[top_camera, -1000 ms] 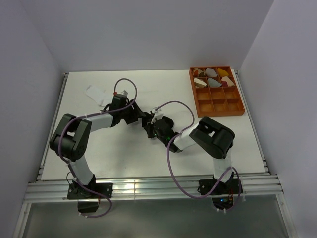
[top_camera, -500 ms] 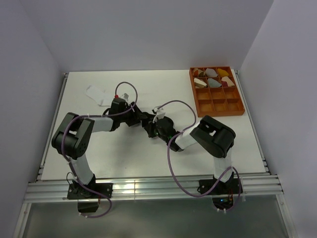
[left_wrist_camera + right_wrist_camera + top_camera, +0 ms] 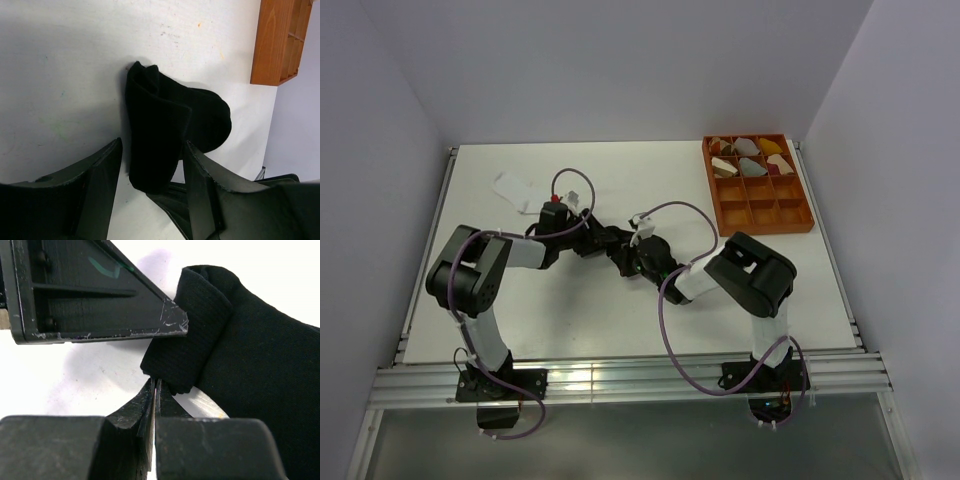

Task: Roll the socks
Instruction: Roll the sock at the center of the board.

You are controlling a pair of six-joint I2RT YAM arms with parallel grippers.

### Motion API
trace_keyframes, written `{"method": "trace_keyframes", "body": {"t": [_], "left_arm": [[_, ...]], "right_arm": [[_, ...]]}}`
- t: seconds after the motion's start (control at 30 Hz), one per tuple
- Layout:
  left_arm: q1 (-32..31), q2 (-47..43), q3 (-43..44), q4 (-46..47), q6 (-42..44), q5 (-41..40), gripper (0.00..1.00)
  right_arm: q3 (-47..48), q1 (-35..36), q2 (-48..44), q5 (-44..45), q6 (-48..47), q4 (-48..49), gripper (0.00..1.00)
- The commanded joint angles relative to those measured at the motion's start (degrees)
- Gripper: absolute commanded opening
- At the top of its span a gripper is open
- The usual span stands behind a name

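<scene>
Black soft-fabric ankle sock [image 3: 165,130], part-rolled, on white surface [image 3: 60,60]. Judged light, limp; best gripped across the roll. Left end effector [image 3: 152,145] spread astride it; right end effector [image 3: 154,385] pressed together at its edge.

black sock [image 3: 160,135] | white sock [image 3: 513,188] | orange tray [image 3: 760,229] | white table [image 3: 570,320]

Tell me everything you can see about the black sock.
The black sock is soft ribbed knit, lying on the white table. One end is rolled into a thick tube; the rest lies flat with a rounded end. The left gripper straddles the roll, one finger touching it. The shut right gripper has its tips against the roll's edge. No stripes show.
</scene>
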Motion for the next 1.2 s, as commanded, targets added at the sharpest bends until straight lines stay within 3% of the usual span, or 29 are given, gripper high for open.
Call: {"method": "trace_keyframes", "body": {"t": [0.0,0.1,0.2,0.3,0.33,0.37,0.47,0.5,0.6,0.73,0.87,1.1,1.17], "left_arm": [[0.0,1.8,-1.2,1.2,0.2,1.5,0.56],[0.1,2.0,-1.1,1.1,0.5,1.1,0.50],[0.0,2.5,-0.8,0.8,0.5,1.1,0.35],[0.0,2.6,0.1,-1.3,1.1,0.0,0.07],[0.0,2.3,0.4,-1.9,1.5,-0.5,0.02],[0.0,2.0,0.7,-3.0,2.3,-1.2,0.00],[0.0,0.7,2.1,-7.6,3.8,-4.8,0.00],[0.0,0.3,2.9,-10.0,4.4,-5.5,0.00],[-0.3,-1.0,5.2,-16.1,6.7,-9.1,0.00],[-1.3,-1.5,9.7,-24.6,10.1,-15.7,0.00],[-4.4,-0.3,15.5,-33.9,13.9,-22.5,0.00],[-9.4,6.6,29.7,-50.0,17.5,-35.9,0.00],[-11.2,8.8,32.4,-53.1,18.3,-38.6,0.00]], "right_arm": [[-0.9,-0.7,0.4,-1.2,1.0,1.0,0.00],[-1.0,-0.9,0.3,-1.5,1.1,1.1,0.00],[-0.9,-1.1,0.4,-2.2,1.1,1.3,0.00],[-0.6,-1.2,0.2,-3.0,0.8,0.9,0.00],[-0.6,-1.2,-0.2,-3.4,0.9,0.6,0.00],[-0.6,-1.2,-0.5,-4.2,0.7,0.2,0.02],[-0.9,-1.5,-3.9,-6.3,1.1,-1.9,0.23],[-1.0,-2.1,-6.3,-7.4,1.7,-2.6,0.34],[-2.0,-4.0,-10.6,-9.3,3.6,-5.9,0.43],[-2.5,-7.2,-17.1,-8.7,6.0,-13.4,0.46],[1.8,-9.9,-16.0,-7.4,6.5,-21.5,0.38],[5.3,-12.0,-10.3,-9.6,9.0,-24.5,0.35],[4.6,-12.0,-10.0,-11.1,9.0,-21.5,0.35]]}}
